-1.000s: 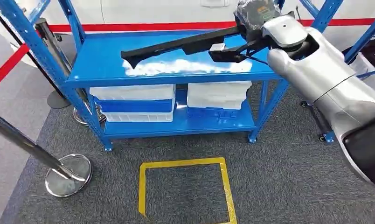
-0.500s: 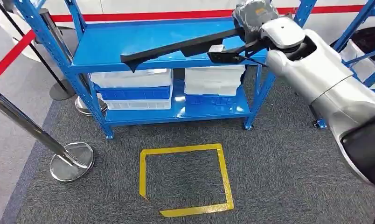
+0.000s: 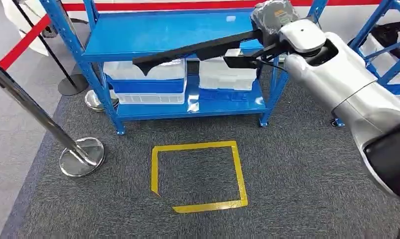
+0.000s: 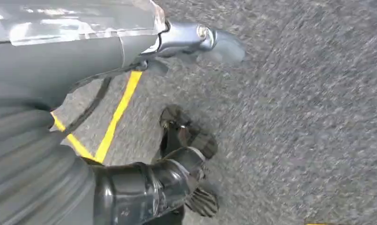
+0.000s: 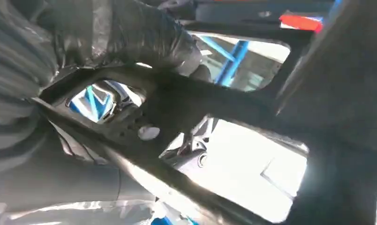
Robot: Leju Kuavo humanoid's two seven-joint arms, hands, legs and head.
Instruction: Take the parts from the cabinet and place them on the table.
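A long black part (image 3: 198, 50) with open cut-outs hangs in the air in front of the blue cabinet (image 3: 153, 35), level with its upper shelf. My right hand (image 3: 271, 17), wrapped in a dark cover, grips it at its right end, and its long arm reaches out to the left. In the right wrist view the right hand (image 5: 130, 37) is closed over the part's frame (image 5: 214, 108). My left hand (image 4: 186, 154) hangs over grey carpet with fingers apart and nothing in it.
White bins (image 3: 148, 69) (image 3: 227, 74) sit on the cabinet's lower shelf. A yellow tape square (image 3: 198, 174) marks the carpet before it. A chrome post (image 3: 29, 107) with a round base (image 3: 82, 157) and a red belt (image 3: 24, 42) stand left. Another blue rack (image 3: 387, 50) is right.
The whole picture has shifted: the cabinet now sits higher and farther off, and more carpet and the full tape square show. The right hand still holds the black part.
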